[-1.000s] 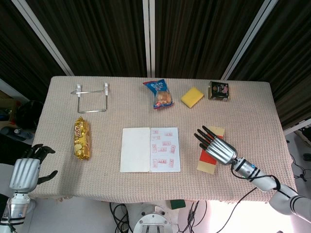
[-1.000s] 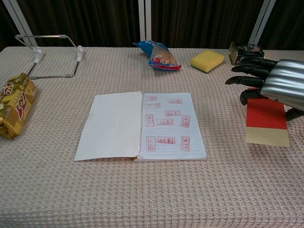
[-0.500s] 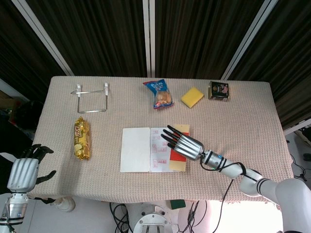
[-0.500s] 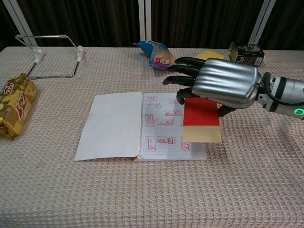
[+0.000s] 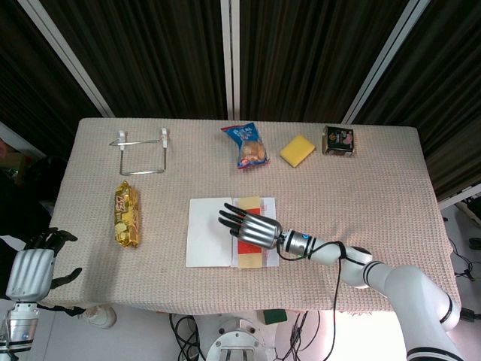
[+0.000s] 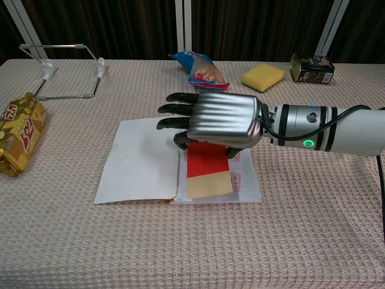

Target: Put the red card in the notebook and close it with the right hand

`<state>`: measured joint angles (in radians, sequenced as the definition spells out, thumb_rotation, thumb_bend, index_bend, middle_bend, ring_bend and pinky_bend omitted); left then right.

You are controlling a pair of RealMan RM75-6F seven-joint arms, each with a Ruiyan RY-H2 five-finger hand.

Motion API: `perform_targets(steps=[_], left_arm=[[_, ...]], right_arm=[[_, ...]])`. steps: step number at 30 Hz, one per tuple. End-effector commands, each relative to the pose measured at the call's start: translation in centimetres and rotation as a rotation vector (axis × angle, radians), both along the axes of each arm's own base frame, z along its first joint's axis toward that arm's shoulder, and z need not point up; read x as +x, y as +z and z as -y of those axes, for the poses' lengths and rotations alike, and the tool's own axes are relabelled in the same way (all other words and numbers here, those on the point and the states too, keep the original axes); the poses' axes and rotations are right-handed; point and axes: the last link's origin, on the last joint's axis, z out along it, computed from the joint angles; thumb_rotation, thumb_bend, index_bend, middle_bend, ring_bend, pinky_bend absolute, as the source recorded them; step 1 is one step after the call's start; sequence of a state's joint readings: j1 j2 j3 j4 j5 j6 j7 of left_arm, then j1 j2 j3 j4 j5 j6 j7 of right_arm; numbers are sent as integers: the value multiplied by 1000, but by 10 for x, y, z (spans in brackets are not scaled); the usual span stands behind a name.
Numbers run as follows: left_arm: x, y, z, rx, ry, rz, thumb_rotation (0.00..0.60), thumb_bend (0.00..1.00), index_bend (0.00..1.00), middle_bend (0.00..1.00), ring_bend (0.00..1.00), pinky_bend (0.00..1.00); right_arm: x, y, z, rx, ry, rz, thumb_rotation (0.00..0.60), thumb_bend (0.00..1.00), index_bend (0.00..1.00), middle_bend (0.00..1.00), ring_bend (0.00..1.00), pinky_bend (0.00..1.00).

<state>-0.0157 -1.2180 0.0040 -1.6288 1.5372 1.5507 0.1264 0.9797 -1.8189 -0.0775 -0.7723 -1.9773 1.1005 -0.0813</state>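
The notebook (image 5: 207, 233) (image 6: 141, 159) lies open and flat near the table's front middle, with a blank left page and red stamps on the right page. My right hand (image 5: 252, 226) (image 6: 219, 120) hovers palm down over the spine and right page. It holds the red card (image 5: 246, 247) (image 6: 206, 158), which has yellow ends and sticks out from under the palm over the right page. Whether the card touches the page is hidden. My left hand (image 5: 34, 271) hangs off the table's front left corner, fingers apart and holding nothing.
A wire stand (image 5: 141, 154) (image 6: 63, 69) sits at the back left, with a gold snack pack (image 5: 126, 214) (image 6: 18, 132) in front of it. Along the back stand a blue snack bag (image 5: 248, 145) (image 6: 201, 71), a yellow sponge (image 5: 297, 150) (image 6: 263, 77) and a tin (image 5: 340, 140) (image 6: 311, 67).
My right hand has carried the card leftward from the bare cloth at the right to over the notebook's right page and spine. The left hand has sunk slightly.
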Motion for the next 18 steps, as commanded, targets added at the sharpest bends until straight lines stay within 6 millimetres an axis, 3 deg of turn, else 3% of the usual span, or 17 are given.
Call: perform_targets(steps=[1,8,18], left_arm=[[-1,-1,1,-1,5,2,600,30,366,309,207,252],[0,-3,1,-5,3,4,600,30,366,309,207,252],[0,-4,-1,-9,4,3,600,31,366,309,207,252]], right_arm=[[-1,0,1,1,2,-11,600,336,396,82,0,0],[0,-3,3,-2,11,-21,600,336,375,80,0,0],[5,-5,5,-7,20,-17,600,294,241,63,0,0]])
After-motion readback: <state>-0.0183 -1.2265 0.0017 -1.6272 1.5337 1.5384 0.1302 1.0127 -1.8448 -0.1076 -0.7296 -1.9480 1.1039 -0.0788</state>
